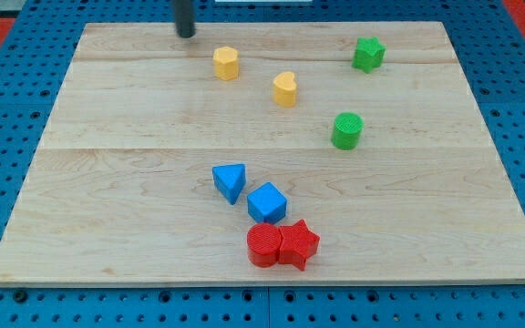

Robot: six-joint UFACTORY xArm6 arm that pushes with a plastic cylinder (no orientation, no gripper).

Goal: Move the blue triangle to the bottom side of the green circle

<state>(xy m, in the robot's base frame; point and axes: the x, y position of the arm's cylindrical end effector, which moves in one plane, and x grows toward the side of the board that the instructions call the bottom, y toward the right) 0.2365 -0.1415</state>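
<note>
The blue triangle (231, 181) lies on the wooden board (108, 182) a little below the middle. The green circle (346, 130) stands up and to the right of it, well apart. My tip (186, 34) rests at the board's top edge, left of centre, far above the blue triangle and far left of the green circle. It touches no block.
A blue cube (267, 202) sits just right of and below the triangle. A red circle (264, 245) and a red star (298, 244) touch each other below it. A yellow hexagonal block (226, 63), a yellow heart (285, 88) and a green star (368, 54) lie near the top.
</note>
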